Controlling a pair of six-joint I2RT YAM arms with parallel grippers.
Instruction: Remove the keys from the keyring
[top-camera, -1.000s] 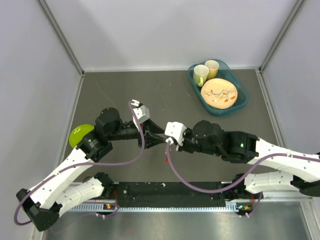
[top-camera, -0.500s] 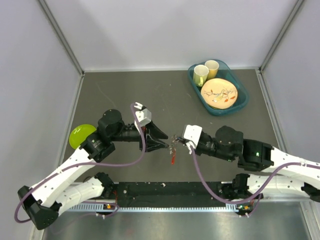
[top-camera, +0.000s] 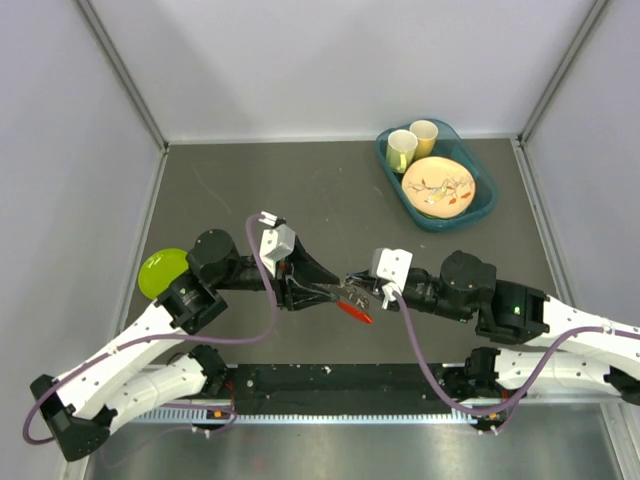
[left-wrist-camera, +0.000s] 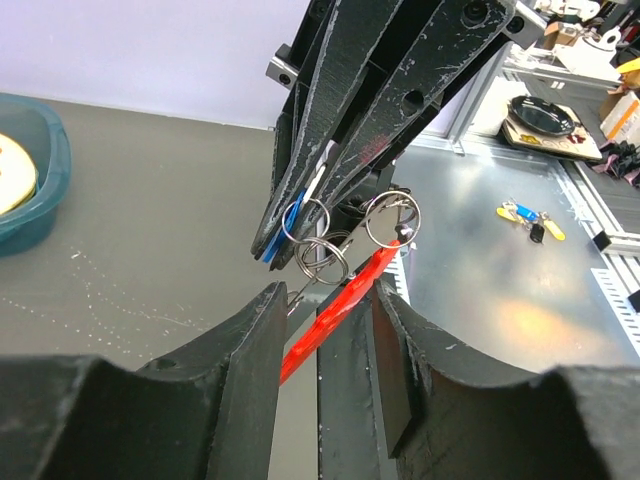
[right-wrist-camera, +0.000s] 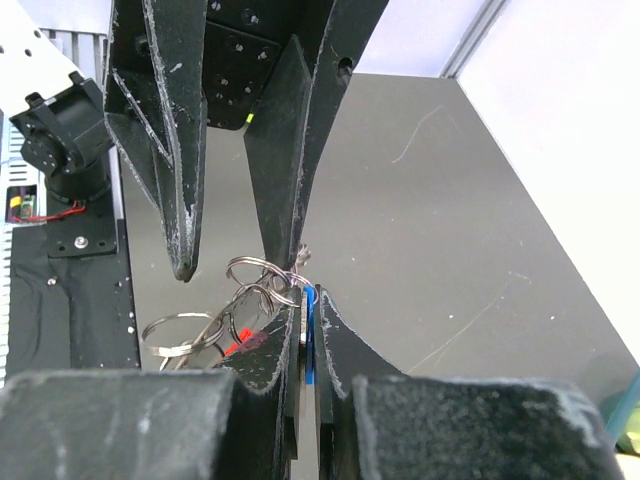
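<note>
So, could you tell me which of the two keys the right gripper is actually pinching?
The blue-headed key, clamped in the shut right gripper; the red-headed key merely hangs from the keyring between the left gripper's parted fingers.

Left hand (top-camera: 330, 292) agape (right hand (top-camera: 352, 280) clamped)

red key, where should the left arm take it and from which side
Grip the red key on its long red body, just below the keyring. It hangs slanted between the left gripper's open jaws, so close in from that side.
</note>
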